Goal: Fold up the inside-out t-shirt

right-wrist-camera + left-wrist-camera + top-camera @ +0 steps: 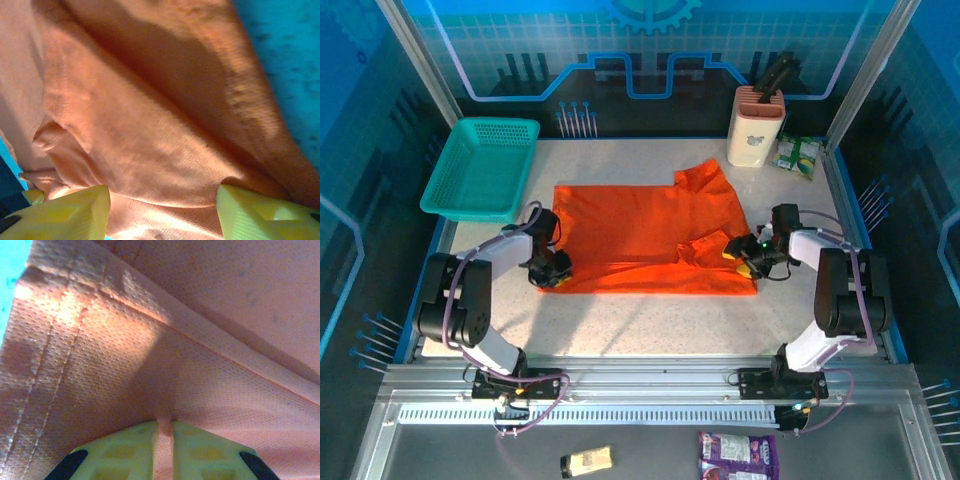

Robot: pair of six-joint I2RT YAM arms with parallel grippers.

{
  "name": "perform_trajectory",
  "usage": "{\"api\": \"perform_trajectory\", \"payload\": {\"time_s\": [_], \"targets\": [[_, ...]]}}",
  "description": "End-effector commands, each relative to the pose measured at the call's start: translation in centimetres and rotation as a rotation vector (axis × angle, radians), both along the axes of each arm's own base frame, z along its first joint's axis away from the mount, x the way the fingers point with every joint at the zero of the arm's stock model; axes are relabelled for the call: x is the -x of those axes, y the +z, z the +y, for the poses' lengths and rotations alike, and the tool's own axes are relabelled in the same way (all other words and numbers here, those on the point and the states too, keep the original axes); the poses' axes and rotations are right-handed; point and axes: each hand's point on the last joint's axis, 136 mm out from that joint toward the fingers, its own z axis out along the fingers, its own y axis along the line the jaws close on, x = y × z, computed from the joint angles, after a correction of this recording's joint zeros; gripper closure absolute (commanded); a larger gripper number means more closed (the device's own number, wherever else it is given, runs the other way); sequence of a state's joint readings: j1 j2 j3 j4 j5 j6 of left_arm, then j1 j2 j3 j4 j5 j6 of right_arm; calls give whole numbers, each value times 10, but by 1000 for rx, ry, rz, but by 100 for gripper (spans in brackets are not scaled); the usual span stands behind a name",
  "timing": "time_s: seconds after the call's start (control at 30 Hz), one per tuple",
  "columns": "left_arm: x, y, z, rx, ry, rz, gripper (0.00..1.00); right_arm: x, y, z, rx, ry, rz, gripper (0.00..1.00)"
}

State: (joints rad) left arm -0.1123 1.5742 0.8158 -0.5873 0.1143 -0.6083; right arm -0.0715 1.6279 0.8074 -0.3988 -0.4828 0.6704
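Where left gripper (164, 429) pinches t-shirt (650, 235), pinched edge hidden, gripper body cropped.

The bottom edge cuts off my left gripper (165, 435); the t-shirt (210, 350) runs past the right edge.

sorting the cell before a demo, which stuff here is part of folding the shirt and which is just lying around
In the job: orange t-shirt, left gripper pinching its edge, right gripper open over it.

Lying about: teal basket, knife block, green packet, purple packet, tan packet.
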Motion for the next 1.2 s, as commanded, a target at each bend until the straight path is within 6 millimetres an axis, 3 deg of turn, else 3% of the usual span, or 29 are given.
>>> {"api": "perform_trajectory", "payload": {"time_s": [0.0,0.17,0.3,0.47,0.57,0.67,0.87,1.07,1.17], "targets": [[31,-5,0,25,49,65,83,19,-13,-19,49,-56,66,40],[49,-4,-8,86,83,56,83,36,-12,-29,87,-64,82,40],[43,14,-17,143,89,-7,83,39,1,-29,89,-52,58,40],[18,45,-13,117,82,-114,83,26,36,0,-4,33,-59,41],[9,45,-6,60,62,-111,83,20,48,14,-1,98,-93,41],[4,32,-3,27,39,-57,84,16,45,20,4,124,-86,41],[-3,3,5,-27,39,-5,85,10,17,17,16,95,-32,41],[13,-7,16,-63,83,54,84,32,-15,-7,101,-7,93,40],[25,-7,17,-55,98,59,84,44,-16,-10,111,-32,110,40]]}}
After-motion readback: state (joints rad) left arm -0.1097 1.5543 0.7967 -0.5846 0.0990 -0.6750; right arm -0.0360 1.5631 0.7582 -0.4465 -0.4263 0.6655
